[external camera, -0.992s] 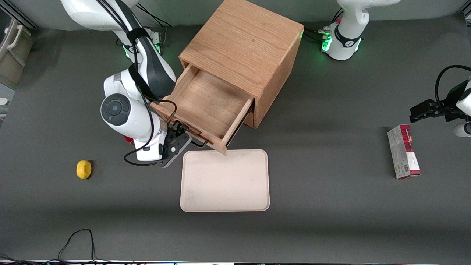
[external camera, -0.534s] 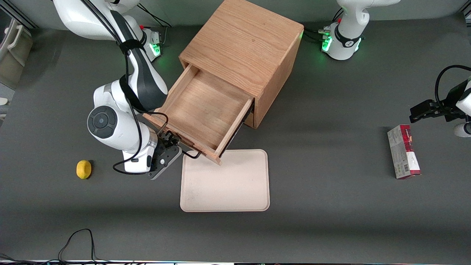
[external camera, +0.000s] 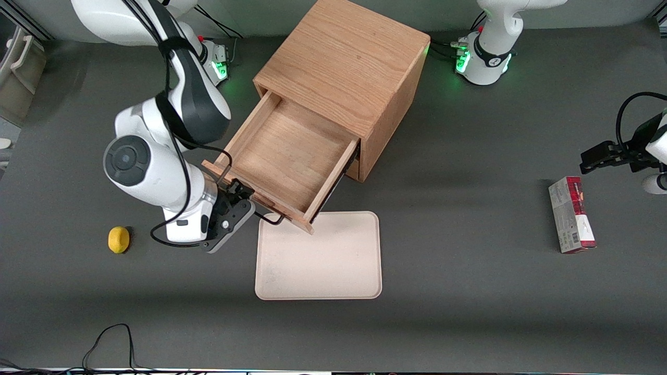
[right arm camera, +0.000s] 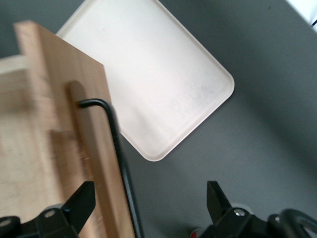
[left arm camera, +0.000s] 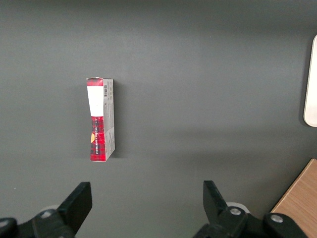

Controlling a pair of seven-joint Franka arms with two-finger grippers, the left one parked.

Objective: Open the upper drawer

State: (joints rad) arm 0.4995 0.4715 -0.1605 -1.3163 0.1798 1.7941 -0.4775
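The upper drawer [external camera: 284, 156] of the light oak cabinet [external camera: 344, 57] stands pulled far out, and its inside is bare wood. Its thin dark bar handle [external camera: 272, 220] runs along the drawer front [right arm camera: 74, 124] and also shows in the right wrist view [right arm camera: 116, 144]. My right gripper [external camera: 243, 195] is at the drawer front, at the handle's end toward the working arm. In the right wrist view the gripper [right arm camera: 150, 196] is open. Its fingers are wide apart, with the handle between them and untouched. The lower drawer is hidden under the upper one.
A cream tray [external camera: 318, 255] lies on the table just in front of the open drawer, nearer the front camera, and also shows in the right wrist view [right arm camera: 163, 89]. A lemon [external camera: 119, 239] lies toward the working arm's end. A red and white box [external camera: 571, 214] lies toward the parked arm's end.
The drawer slid a little farther out, then stopped. My arm's wrist has shifted toward the working arm's end of the table, with the gripper still by the handle.
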